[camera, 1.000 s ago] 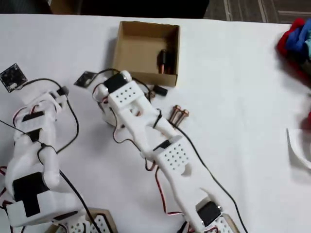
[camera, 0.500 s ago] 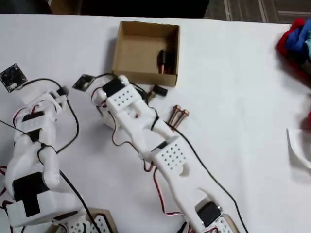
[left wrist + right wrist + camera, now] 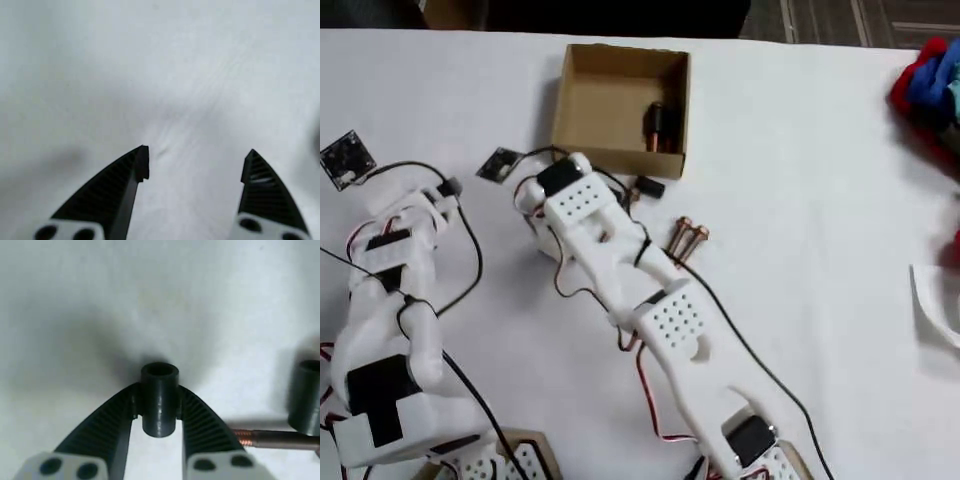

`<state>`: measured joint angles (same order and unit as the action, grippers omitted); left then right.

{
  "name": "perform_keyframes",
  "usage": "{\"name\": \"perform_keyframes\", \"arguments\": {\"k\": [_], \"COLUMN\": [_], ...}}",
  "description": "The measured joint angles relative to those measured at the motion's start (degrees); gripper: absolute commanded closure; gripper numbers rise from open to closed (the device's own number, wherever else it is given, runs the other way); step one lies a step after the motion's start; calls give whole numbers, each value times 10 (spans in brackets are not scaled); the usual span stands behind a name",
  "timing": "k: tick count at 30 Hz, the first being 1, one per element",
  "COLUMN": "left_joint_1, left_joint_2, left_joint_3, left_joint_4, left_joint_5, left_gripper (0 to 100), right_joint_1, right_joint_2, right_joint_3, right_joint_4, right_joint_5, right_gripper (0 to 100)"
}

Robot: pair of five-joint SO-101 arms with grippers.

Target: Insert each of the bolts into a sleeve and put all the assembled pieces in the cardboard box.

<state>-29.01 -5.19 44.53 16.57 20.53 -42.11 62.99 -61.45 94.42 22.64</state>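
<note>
In the right wrist view my right gripper (image 3: 159, 412) is shut on an upright black sleeve (image 3: 159, 397) just above the white table. Beside it stands a second black sleeve (image 3: 306, 396) with a copper bolt (image 3: 275, 438) lying at its foot. From above, the right arm (image 3: 590, 215) stretches toward the cardboard box (image 3: 582, 110), which holds one assembled piece (image 3: 658, 127). Two loose bolts (image 3: 685, 238) lie to the right of the arm, and a dark sleeve (image 3: 648, 187) sits near the box's front wall. My left gripper (image 3: 195, 162) hangs open over bare table.
The left arm (image 3: 390, 290) is folded at the table's left side. Two small black square camera boards on the arms' wrists are left of the box. Red and blue cloth (image 3: 930, 80) and a white object (image 3: 935, 305) sit at the right edge.
The right arm's wrist swung slightly left and toward the front, then came back to about where it was. The left arm has stayed still.
</note>
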Motion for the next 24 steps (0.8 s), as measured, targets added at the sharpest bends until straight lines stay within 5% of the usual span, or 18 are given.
{"name": "perform_keyframes", "arguments": {"k": [5,11,19,24], "left_joint_1": [22,129,264,329], "left_joint_2": [0,0,2,4], "left_joint_3": [0,-11,-150,-184], "left_joint_4": [0,28,267,308], "left_joint_5": [-16,-134,-162,-190], "left_gripper": [692,692,692,692], "right_joint_1": [35,148,250,316], "right_joint_2": [-22,-181,-437,-601], "right_joint_3": [-64,-55,213,453], "right_joint_4": [53,55,55,-58], "right_joint_5": [-58,-78,-82,-82], "right_gripper": [976,976,976,976]}}
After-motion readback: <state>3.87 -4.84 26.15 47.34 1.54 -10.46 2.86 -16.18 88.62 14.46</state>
